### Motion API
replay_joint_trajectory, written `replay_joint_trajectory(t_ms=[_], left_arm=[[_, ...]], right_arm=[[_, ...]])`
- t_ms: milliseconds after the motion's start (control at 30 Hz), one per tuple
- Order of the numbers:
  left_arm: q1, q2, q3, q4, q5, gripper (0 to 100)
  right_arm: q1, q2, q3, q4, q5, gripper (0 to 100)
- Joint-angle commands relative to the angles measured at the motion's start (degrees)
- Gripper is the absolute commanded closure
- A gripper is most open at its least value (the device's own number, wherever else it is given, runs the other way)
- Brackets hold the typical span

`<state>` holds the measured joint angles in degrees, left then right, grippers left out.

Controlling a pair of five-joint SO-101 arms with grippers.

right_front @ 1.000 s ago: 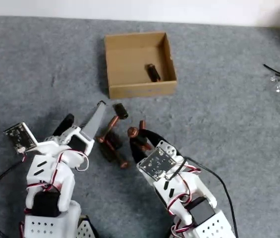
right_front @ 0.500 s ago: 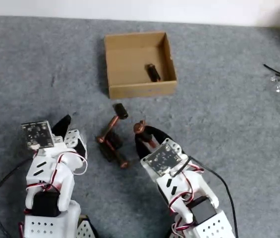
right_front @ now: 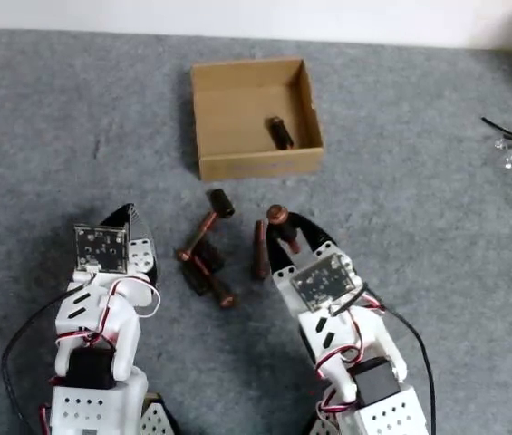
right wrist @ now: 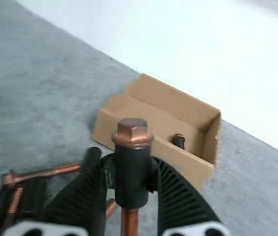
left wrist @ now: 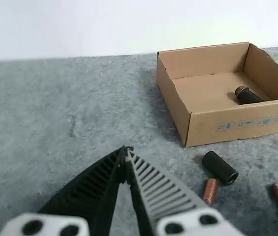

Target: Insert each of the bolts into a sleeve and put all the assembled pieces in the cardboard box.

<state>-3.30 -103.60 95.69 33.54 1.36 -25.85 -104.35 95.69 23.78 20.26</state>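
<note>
Well, right gripper [right wrist: 130, 164] clamps smooth black sleeve [right wrist: 131, 179] w/ hex copper bolt [right wrist: 132, 132].

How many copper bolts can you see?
5 bolts: one in the box, one in the right fingers, three loose in front of the box. More could be hidden.
</note>
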Motion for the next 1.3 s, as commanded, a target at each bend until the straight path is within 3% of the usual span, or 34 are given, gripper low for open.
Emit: replay_joint_trajectory(t_ms=[0, 300, 433, 800, 967, 1267], left_arm=[[-0.5, -0.2, 0.7, -1.3, -1.5, 99], [-0.4, -0.2, 1.1, -2.0, -1.5, 99], [-0.1, -0.3, 1.0, -2.1, -1.5, 99], [0.7, -0.6, 1.5, -2.1, -1.8, 99], [0.5, -0.2, 1.5, -2.5, -1.8, 99], [0.5, -0.2, 1.5, -2.5, -1.8, 99]], right_arm=[[1.5, -0.8, 6.7, -2.9, -0.5, 99.4], [2.9, 0.2, 1.8, -0.5, -0.8, 99.4], [3.1, 8.7, -4.3, -0.2, -0.8, 99.4], [3.3, 62.1, -46.0, -2.3, -0.9, 99.3], [7.0, 88.0, -68.4, -1.6, -0.9, 99.3], [10.3, 120.0, -109.8, 17.3, -1.0, 99.3]])
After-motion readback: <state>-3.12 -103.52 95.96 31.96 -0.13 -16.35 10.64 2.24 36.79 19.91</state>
